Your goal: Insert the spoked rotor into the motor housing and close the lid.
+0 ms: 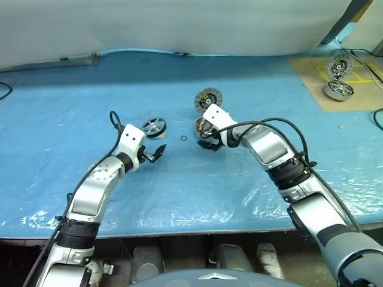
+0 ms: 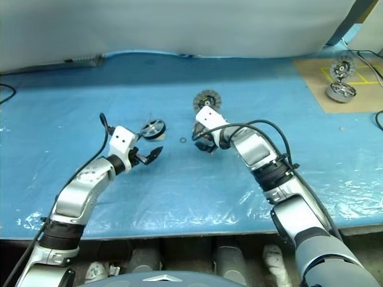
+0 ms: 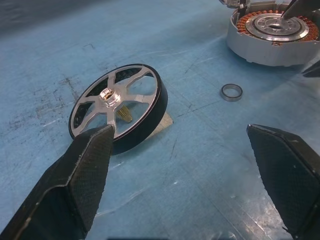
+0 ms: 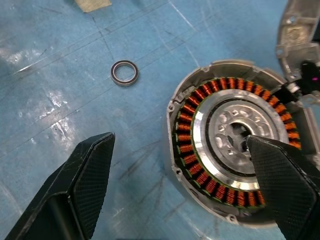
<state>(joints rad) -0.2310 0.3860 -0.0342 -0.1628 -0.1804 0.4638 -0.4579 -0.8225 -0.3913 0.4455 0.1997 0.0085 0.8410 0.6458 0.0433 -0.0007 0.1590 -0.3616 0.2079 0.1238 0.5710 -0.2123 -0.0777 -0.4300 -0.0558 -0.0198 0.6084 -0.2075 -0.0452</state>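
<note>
Nearby, tilted silver-spoked rotor (image 3: 118,113), dark rim; both arms' fingers (image 3: 75,185) apart, clamping nothing

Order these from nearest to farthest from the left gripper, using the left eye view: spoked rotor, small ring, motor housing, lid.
From the left gripper:
1. Spoked rotor, just beyond it.
2. Small ring, toward the right arm.
3. Motor housing, under the right gripper.
4. Lid, standing open behind the housing.

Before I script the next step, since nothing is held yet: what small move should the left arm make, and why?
Probably ease the left gripper forward until its open fingers straddle the spoked rotor, then close. The rotor lies tilted on the blue sheet just ahead, ungripped, and the motor housing sits open with its coils showing, the lid swung back.
</note>
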